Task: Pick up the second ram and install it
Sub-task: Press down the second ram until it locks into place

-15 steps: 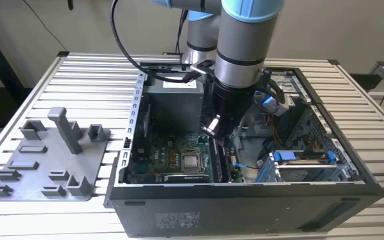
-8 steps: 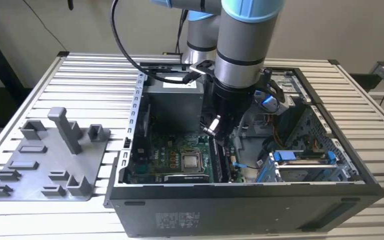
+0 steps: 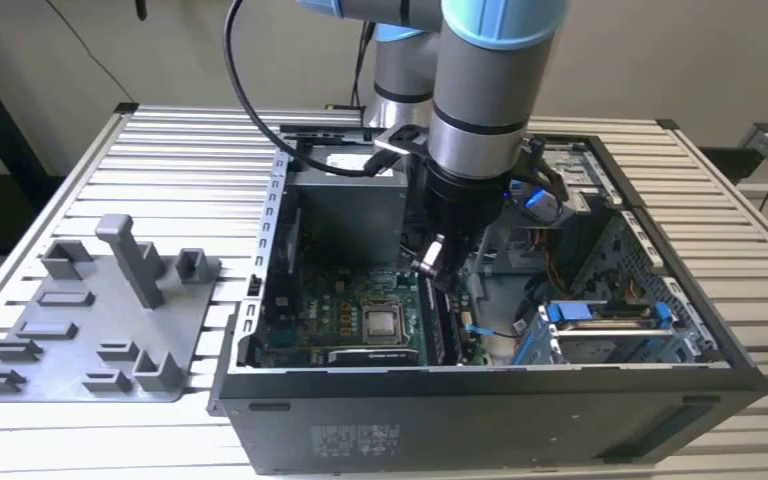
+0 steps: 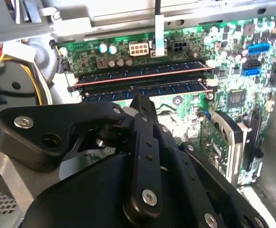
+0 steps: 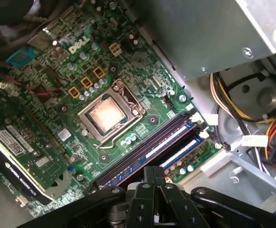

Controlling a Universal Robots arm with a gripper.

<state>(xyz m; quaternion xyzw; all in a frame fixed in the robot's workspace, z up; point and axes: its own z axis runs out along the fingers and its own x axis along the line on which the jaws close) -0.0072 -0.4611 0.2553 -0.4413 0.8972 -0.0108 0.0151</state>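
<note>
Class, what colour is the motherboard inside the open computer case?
Green; the motherboard shows best in the first wrist view.

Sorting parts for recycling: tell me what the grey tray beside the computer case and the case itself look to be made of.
The grey tray looks like matte plastic: one even grey all over, with its upright blocks and base seeming of one piece. The computer case looks like sheet metal, probably steel: thin folded walls, bare grey inside and dark-coated outside, though its front panel could be plastic.
</note>
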